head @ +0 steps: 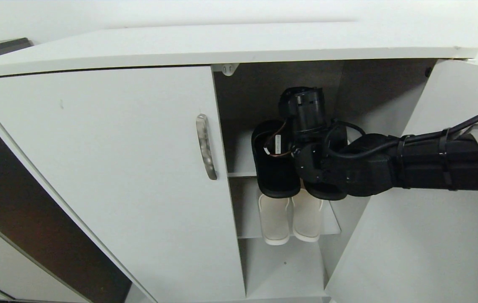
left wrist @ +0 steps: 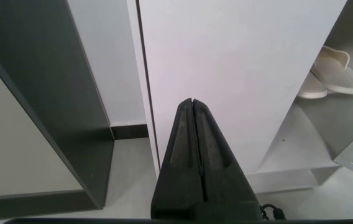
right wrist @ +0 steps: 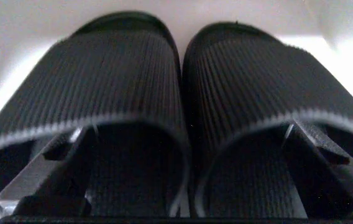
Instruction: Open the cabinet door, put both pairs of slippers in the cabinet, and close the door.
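This looks like a home entryway, or a mock-up of one. A white shoe cabinet (head: 222,42) with a metal handle (head: 206,147) stands against a plain wall (head: 222,12). It holds white slippers (head: 289,216) and black slippers (head: 274,176), above a pale floor (left wrist: 127,180).

The right arm (head: 390,168) has a matte black housing made of rounded, moulded joint sections. A thick black cable (head: 470,124) runs along the forearm, secured by two black straps (head: 444,158). The wrist section (head: 306,107) is a black cylinder with a ribbed end cap. A thin brown wire (head: 280,126) and a small white label (head: 277,145) sit beside it. The left gripper (left wrist: 192,102) has two matte black fingers (left wrist: 179,155), broad at the base and tapering to a narrow tip, with a thin seam between them.
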